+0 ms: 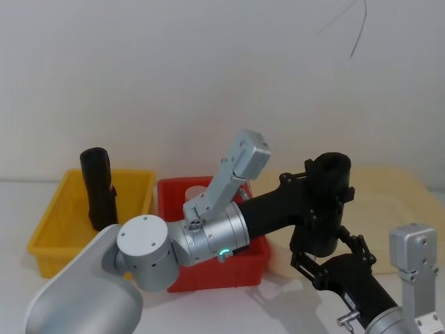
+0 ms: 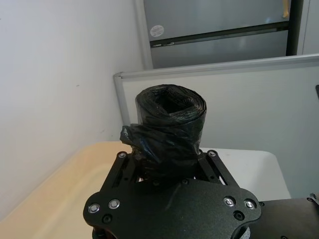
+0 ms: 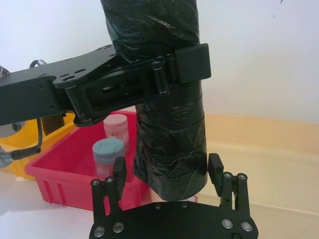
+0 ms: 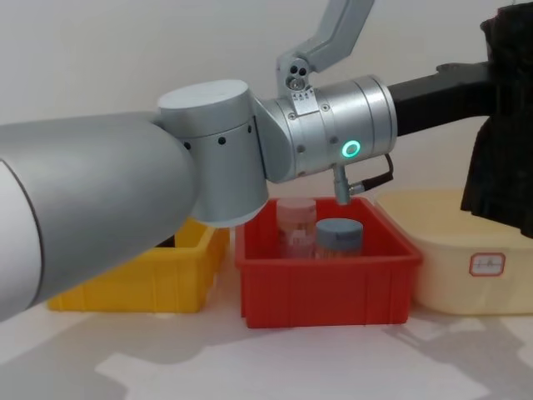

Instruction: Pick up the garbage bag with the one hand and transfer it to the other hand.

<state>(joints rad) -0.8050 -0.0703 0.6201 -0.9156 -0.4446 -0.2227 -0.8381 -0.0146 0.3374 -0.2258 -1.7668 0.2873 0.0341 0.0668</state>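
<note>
- The left hand [image 1: 327,202], black at the end of a silver arm with a glowing green ring [image 4: 351,150], reaches to the right across the red bin [image 4: 325,287].
- It is clenched around the garbage bag [image 3: 169,129], a black, crinkled roll of plastic, gripping it a little above the middle.
- The roll stands upright in the air, off the bench [image 4: 250,358], to the right of the red bin and about over the left edge of a cream tub [image 4: 450,267].
- The right hand [image 3: 167,172] comes up from below, at the roll's lower end.
- Its fingers [image 3: 119,172] are spread, one on each side of the roll and just beside it; whether they touch the plastic cannot be told.
- A second black roll [image 1: 97,188] leans in the yellow bin [image 1: 55,223], which sits to the left of the red one.
- Two jars stand in the red bin: one with a pink cap [image 4: 296,221] and, just beside it, one with a blue-grey cap [image 4: 339,237].
- The cream tub carries a small white label [image 4: 487,264] on its near wall.
</note>
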